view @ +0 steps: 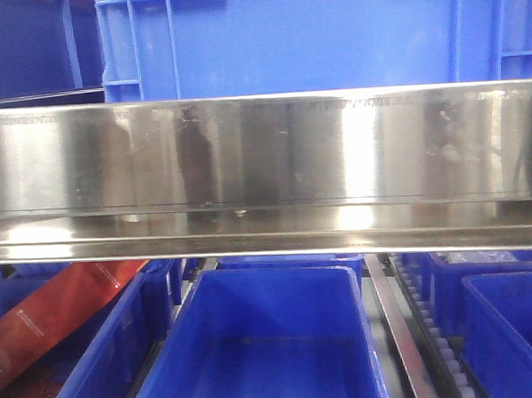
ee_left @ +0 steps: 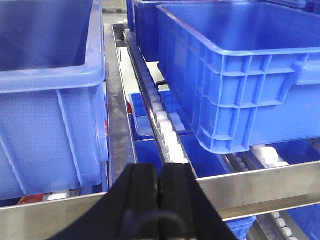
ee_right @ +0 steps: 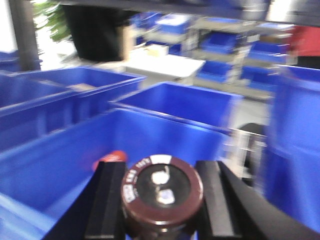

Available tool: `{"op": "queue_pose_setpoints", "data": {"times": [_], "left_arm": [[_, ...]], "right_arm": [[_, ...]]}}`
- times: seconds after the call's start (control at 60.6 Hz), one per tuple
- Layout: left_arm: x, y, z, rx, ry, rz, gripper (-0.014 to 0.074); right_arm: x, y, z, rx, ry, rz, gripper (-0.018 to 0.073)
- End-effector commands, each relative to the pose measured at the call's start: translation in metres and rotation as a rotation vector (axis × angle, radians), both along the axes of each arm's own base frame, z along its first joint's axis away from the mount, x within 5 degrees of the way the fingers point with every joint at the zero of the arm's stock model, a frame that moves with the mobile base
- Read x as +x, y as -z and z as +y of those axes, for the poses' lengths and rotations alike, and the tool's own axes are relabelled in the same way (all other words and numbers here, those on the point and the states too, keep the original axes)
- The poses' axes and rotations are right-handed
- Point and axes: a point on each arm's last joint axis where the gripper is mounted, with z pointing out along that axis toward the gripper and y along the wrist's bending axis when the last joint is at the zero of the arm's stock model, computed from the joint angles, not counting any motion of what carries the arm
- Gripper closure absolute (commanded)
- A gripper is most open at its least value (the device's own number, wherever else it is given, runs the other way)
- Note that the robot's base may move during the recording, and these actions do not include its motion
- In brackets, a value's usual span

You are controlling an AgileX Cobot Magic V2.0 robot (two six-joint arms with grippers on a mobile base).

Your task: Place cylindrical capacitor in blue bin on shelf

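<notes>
Two black fingers [ee_right: 107,200] of the right gripper [ee_right: 161,197] pinch the capacitor [ee_right: 162,192] from either side. Its maroon rim and dark end face, bearing two pale terminals, are turned toward the wrist camera; the white lettering on the rim is too blurred to read. The gripper is held roughly level, pointing across the open bin [ee_right: 165,125], whose blue inner wall fills the middle of the right wrist view. Whether the capacitor is past that bin's near rim cannot be told. An orange object [ee_right: 111,156] shows just beyond the finger on the view's left side. Further racks stand blurred behind.

The left gripper [ee_left: 160,200] has its fingers pressed together with nothing between them. It points forward and slightly down over the steel rail [ee_left: 260,185]. White rollers [ee_left: 165,132] run away from the rail between the left tub [ee_left: 45,100] and the right tub [ee_left: 240,75].

Front view: the shelf [view: 264,163] spans the frame as one reflective band. An upper tub [view: 302,37] sits above it and a lower tub [view: 273,341] below. A red packet [view: 66,307] lies tilted in the tub at lower left.
</notes>
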Motion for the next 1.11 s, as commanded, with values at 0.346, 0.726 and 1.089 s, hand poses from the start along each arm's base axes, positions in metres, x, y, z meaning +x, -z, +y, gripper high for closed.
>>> {"op": "queue_pose_setpoints", "data": {"times": [0.346, 0.726, 1.089], "left_arm": [[-0.001, -0.002, 0.000, -0.020, -0.004, -0.025, 0.0708], [-0.001, -0.002, 0.000, -0.019, -0.004, -0.023, 0.0708], [-0.001, -0.002, 0.001, -0.012, -0.008, -0.026, 0.0708]], "right_arm": [[0.161, 0.047, 0.091, -0.180, -0.101, 0.320, 0.0690], [0.213, 0.114, 0.116, -0.215, -0.090, 0.526, 0.0054], [0.189, 0.080, 0.104, -0.182, -0.089, 0.471, 0.0214]]}}
